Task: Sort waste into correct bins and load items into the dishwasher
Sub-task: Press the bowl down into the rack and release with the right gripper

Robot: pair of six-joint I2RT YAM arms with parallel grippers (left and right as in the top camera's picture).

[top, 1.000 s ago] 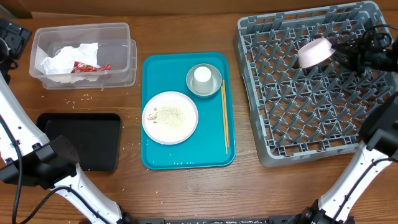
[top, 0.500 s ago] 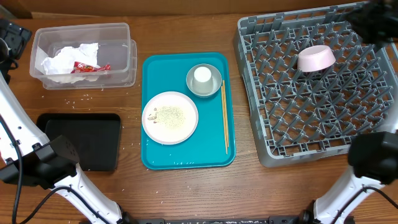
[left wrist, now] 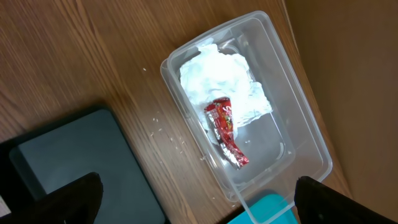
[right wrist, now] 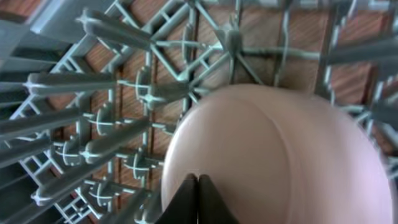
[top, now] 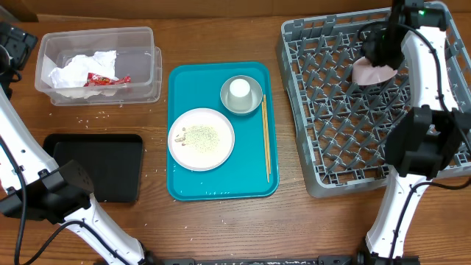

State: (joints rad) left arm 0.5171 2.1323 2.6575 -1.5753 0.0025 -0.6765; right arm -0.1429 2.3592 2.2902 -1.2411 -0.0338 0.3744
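right pincer [right wrist: 198, 194] is closed, tips pinched together and holding nothing, just over the small pink dish [right wrist: 273, 162]. the dish lies domed side up in the grey rack [top: 346, 140] near its far edge, pegs crowding it all round. overhead, the arm [top: 430, 66] covers part of the dish; the wrist view shows its smooth, rounded underside. left pincer [left wrist: 196, 183] gapes wide above the clear tub [left wrist: 298, 124].

This is a robotics lab bench staged as a canteen clearing station. Two white-shelled robot arms [top: 428, 66] stand over a wood-grain counter [top: 221, 228]. It carries a large square grey plastic dish rack [top: 294, 33], a teal plastic serving tray [top: 221, 184], a clear rectangular plastic tub [top: 143, 73] and a shallow black rectangular tray [top: 96, 165] (plain brown cardboard [top: 15, 9] stands at the back corner).
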